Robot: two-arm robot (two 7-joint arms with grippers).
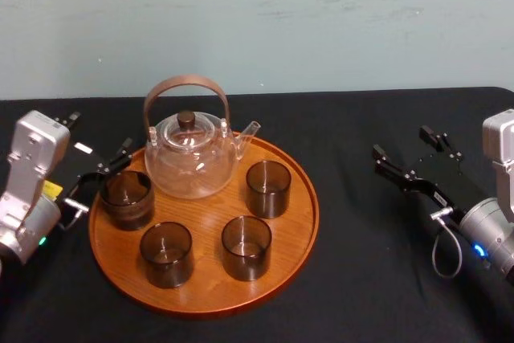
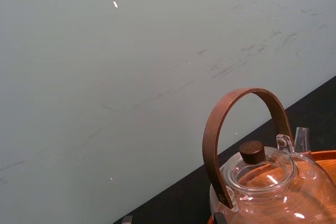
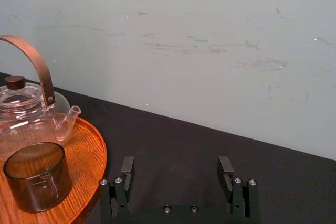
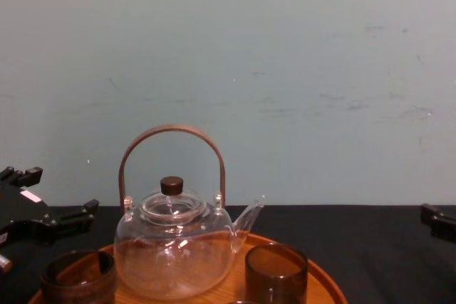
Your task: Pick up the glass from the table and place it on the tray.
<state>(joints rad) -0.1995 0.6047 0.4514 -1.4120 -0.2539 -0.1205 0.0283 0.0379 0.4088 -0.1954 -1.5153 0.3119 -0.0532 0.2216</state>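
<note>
Tumblers of dark smoky-brown glass, three straight-sided ones, stand on the large round orange-brown wooden tray by a clear glass teapot; I cannot tell which is mine. My left gripper hangs spread wide at the tray's left rim, just beside a squat brown cup. My right gripper, fingers parted, sits over the black table, well apart.
</note>
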